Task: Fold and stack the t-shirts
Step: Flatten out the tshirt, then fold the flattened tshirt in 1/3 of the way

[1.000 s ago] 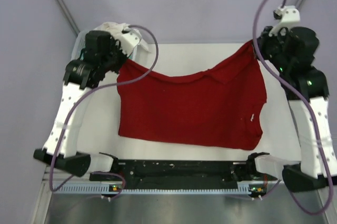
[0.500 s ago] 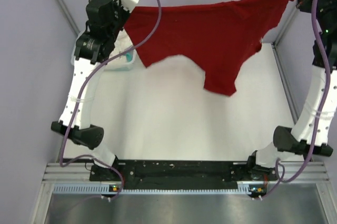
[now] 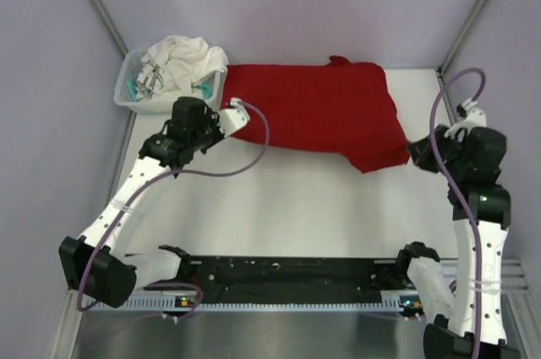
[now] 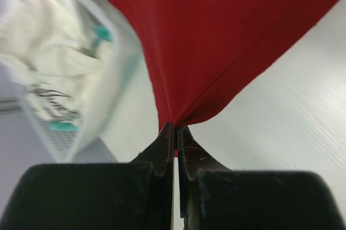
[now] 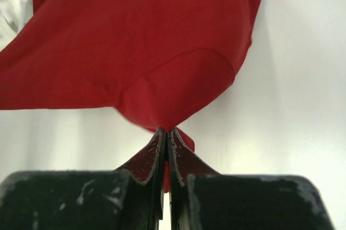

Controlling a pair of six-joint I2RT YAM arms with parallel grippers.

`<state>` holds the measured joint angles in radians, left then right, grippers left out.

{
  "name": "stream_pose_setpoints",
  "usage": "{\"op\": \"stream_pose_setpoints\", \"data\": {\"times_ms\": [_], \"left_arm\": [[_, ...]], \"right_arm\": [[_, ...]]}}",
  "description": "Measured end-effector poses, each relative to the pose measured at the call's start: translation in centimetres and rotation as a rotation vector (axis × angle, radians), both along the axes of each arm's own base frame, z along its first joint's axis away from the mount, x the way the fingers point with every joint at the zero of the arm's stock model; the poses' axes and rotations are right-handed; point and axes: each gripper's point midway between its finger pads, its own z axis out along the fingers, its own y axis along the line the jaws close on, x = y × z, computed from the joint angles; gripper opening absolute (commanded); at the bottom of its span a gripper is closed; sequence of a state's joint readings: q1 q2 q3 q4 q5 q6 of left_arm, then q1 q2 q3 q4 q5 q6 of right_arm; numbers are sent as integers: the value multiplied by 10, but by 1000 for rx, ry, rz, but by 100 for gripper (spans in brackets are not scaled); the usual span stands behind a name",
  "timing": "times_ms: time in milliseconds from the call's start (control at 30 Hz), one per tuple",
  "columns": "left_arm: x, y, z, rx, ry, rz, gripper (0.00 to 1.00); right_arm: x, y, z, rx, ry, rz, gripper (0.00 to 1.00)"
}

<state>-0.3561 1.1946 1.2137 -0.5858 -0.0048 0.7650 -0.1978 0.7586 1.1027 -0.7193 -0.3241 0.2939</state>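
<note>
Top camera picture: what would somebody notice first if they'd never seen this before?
The big red t-shirt jumps out, spread across the far side of the white table. The left gripper and the right gripper each pinch a near corner of it on their own side, jaws shut on the cloth. At the far left corner, a white t-shirt sits bunched up in a small white basket.

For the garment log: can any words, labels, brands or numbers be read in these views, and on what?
None can be read.
Dark print on the white shirt in the basket: too small in the top view, too blurred in the left wrist view.
No print or tag shows on the red shirt.
</note>
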Motion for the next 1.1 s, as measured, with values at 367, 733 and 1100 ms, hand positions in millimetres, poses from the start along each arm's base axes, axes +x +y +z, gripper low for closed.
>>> {"op": "stream_pose_setpoints", "data": {"times_ms": [367, 733, 1100], "left_arm": [[-85, 23, -142, 112, 401, -27, 0], [-117, 32, -158, 88, 456, 0, 0], [-44, 26, -191, 125, 489, 178, 0]], "right_arm": [[-60, 40, -95, 237, 209, 59, 0], [-52, 40, -131, 282, 290, 45, 0], [8, 6, -193, 223, 390, -78, 0]]}}
